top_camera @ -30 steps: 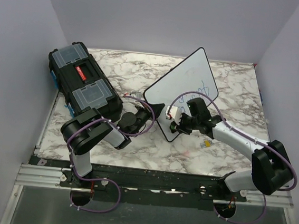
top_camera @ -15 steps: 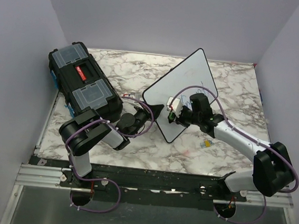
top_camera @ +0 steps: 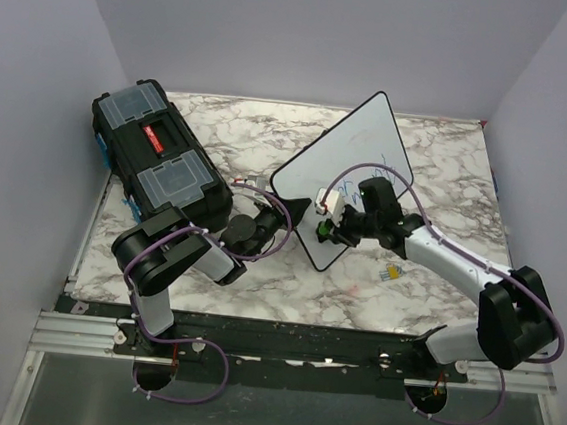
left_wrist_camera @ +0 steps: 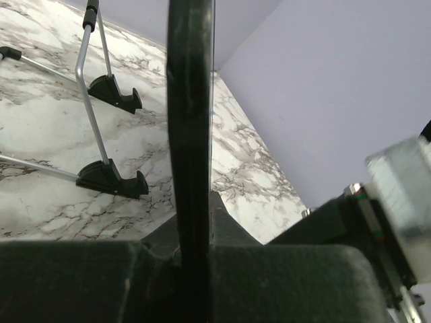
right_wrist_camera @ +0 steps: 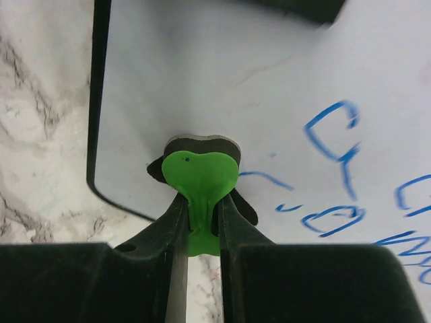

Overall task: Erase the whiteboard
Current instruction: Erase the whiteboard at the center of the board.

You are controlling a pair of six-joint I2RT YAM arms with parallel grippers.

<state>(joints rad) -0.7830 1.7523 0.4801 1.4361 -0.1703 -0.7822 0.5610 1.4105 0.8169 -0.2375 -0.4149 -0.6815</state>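
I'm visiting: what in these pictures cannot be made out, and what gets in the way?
- Top view: the blue handwriting on the black-framed white whiteboard is too small to read and partly covered by the right arm.
- Right wrist view: that writing is cut off by the right edge.
- Left wrist view: the whiteboard is edge-on, its face hidden.
- Top view: a tiny yellow-and-blue item beside the right arm is too small to identify.
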